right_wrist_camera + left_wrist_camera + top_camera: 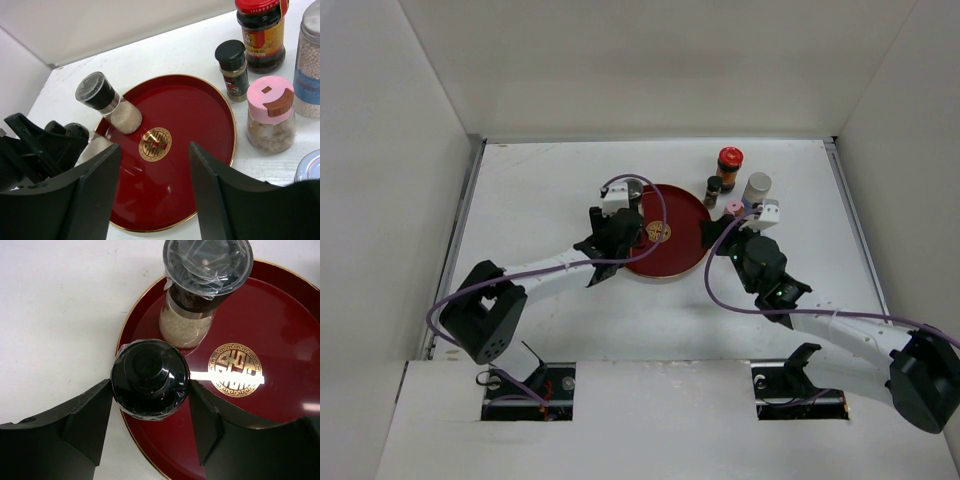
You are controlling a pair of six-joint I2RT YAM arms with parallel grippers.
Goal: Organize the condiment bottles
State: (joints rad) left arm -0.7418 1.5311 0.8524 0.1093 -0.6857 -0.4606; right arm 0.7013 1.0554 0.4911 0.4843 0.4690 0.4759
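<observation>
My left gripper (625,230) (150,392) is shut on a black-capped bottle (150,376) that stands on the left rim of the red tray (280,330). A pale-bodied shaker (192,310) with a film-wrapped dark cap stands on the tray just beyond it. My right gripper (155,190) (738,228) is open and empty over the tray's right side (200,115). Beside the tray to the right stand a red-capped dark jar (261,40), a small black-capped bottle (233,67), a pink-capped jar (270,117), a tall jar of pale grains (307,75) and a silvery cap (311,167).
The red tray (670,250) with its gold emblem (661,233) lies mid-table. The loose bottles cluster at its far right (729,165). White walls (400,200) enclose the table on the left, right and back.
</observation>
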